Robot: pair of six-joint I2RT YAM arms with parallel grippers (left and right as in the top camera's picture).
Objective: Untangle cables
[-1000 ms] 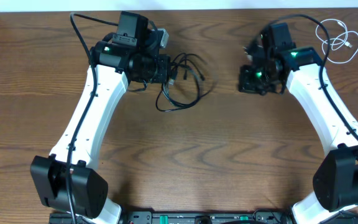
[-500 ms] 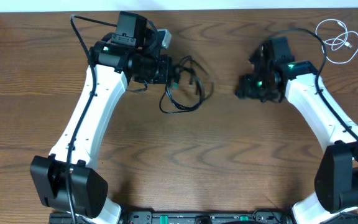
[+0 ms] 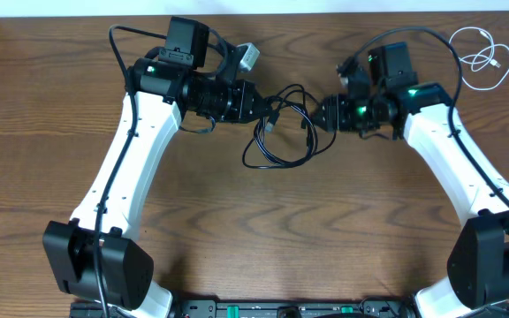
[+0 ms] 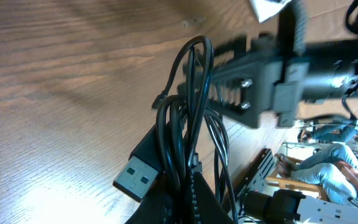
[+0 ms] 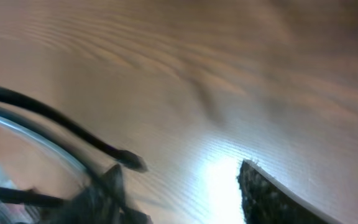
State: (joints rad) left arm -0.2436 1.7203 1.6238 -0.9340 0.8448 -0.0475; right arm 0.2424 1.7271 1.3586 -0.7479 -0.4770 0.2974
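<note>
A bundle of thin black cables (image 3: 283,108) hangs in loops between my two grippers at the middle of the table. My left gripper (image 3: 256,104) is shut on this bundle. In the left wrist view the black cables (image 4: 188,106) run up out of my left gripper (image 4: 188,202), with a USB plug (image 4: 134,177) beside the jaws. My right gripper (image 3: 327,115) is open at the right edge of the loops. In the right wrist view my right gripper (image 5: 185,196) has bare table between its fingers, and a black cable (image 5: 42,115) passes by the left finger. The thin white cable (image 3: 480,53) lies coiled at the far right.
A thicker black cord (image 3: 117,53) runs off the left arm and another (image 3: 431,40) arcs over the right arm. The table's back edge (image 3: 325,11) is close behind both grippers. My right gripper (image 4: 260,74) also shows in the left wrist view, just beyond the loops.
My left gripper has moved right, carrying the black cables with it. My right gripper has moved left and now sits against the loops' right side.
</note>
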